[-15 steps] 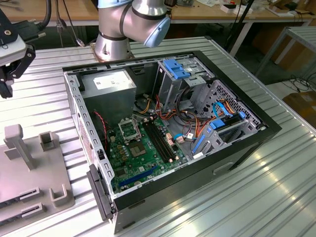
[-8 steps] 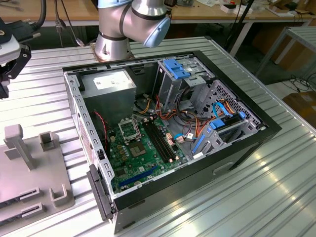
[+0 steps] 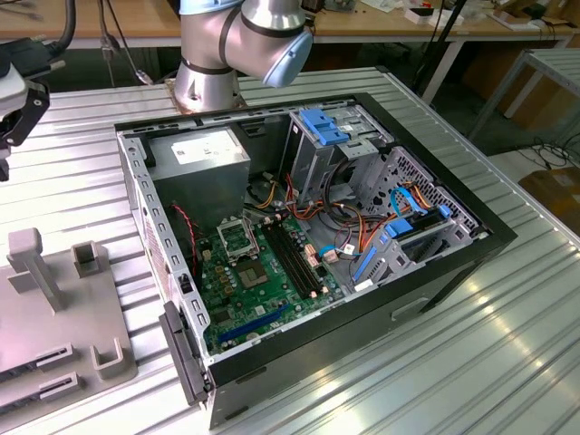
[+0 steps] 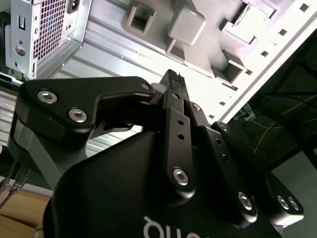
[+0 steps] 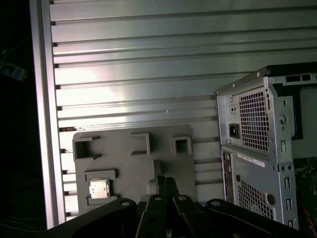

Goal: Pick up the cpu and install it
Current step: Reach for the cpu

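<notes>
The cpu [image 5: 99, 189], a small square chip with a silver-grey top, lies flat in a recess of the grey fixture plate [image 5: 129, 168] on the table. My gripper [image 5: 166, 181] hangs above that plate, apart from the cpu and off to one side of it. In the second wrist view the gripper [image 4: 173, 77] has its black fingers pressed together with nothing between them. The square metal-framed socket [image 3: 237, 237] sits on the green board inside the open computer case [image 3: 317, 227]. The arm's end [image 3: 20, 95] shows at the exterior view's left edge.
The case lies open on a ribbed aluminium table [image 3: 507, 335], with the grey power-supply box [image 3: 201, 163], cables and blue drive brackets inside. Upright grey holders [image 3: 34, 267] stand on the fixture plate. The arm's base [image 3: 213, 72] stands behind the case.
</notes>
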Robot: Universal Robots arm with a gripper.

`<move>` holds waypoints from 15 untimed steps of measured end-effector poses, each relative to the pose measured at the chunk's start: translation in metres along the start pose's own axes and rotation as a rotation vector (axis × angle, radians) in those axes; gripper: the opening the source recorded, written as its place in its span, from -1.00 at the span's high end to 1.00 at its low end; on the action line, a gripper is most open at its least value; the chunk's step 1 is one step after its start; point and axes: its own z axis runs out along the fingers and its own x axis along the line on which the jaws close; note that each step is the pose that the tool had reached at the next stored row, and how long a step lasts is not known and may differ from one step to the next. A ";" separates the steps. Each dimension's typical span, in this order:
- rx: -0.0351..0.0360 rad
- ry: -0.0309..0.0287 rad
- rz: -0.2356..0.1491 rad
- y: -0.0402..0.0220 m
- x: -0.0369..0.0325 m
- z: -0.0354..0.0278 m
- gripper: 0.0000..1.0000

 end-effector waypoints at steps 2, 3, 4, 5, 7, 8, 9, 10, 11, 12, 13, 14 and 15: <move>0.0000 0.0000 0.000 -0.0002 0.0022 0.0000 0.79; 0.0000 0.0000 0.000 -0.0002 0.0031 0.0000 0.79; 0.0000 0.0000 0.000 -0.0003 0.0039 -0.0001 0.79; 0.0000 0.0000 0.000 -0.0004 0.0050 -0.0001 0.79; 0.0001 0.0000 0.000 -0.0005 0.0065 -0.0001 0.79; 0.0000 0.0000 0.000 -0.0005 0.0072 -0.0001 0.79; 0.0000 0.0000 0.000 -0.0006 0.0078 -0.0001 0.79; 0.0000 0.0000 0.000 -0.0006 0.0086 -0.0001 0.79; 0.0000 0.0000 0.000 -0.0007 0.0093 -0.0001 0.79; 0.0000 0.0000 0.000 -0.0007 0.0100 -0.0001 0.79; 0.0000 0.0000 0.000 -0.0008 0.0109 -0.0001 0.79; 0.0000 0.0000 0.000 -0.0009 0.0115 -0.0001 0.79; 0.0001 0.0000 0.000 -0.0009 0.0127 -0.0002 0.79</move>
